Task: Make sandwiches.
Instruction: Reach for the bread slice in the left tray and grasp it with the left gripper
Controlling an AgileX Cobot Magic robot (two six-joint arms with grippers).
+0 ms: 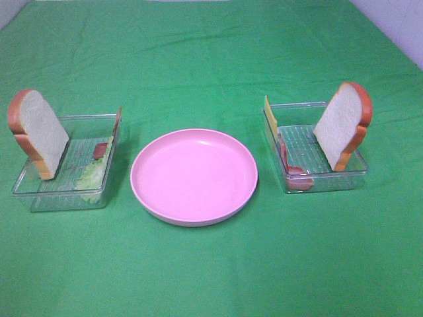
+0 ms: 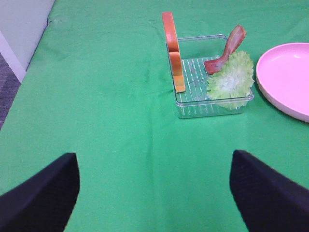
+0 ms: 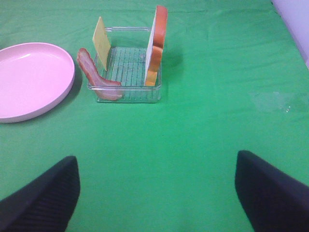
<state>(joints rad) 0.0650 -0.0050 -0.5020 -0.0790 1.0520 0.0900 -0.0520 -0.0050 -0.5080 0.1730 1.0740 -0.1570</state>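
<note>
Green cloth (image 1: 211,277) | white toy bread slices (image 1: 41,132) are propped up in clear plastic trays (image 1: 39,198), likely for easy grabbing | left gripper (image 2: 154,193), right gripper (image 3: 154,193): fingers spread wide, nothing held

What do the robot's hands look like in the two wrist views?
The left hand shows as two black fingers with rounded tips and a finely textured matte surface; the right hand looks the same. No cables, markings or arm links are visible, and the high camera shows no arm.

Pink plate (image 1: 193,176) on green cloth (image 1: 211,59) — left tray (image 1: 59,199), right tray (image 1: 330,181), clear, seemingly ribbed.
</note>
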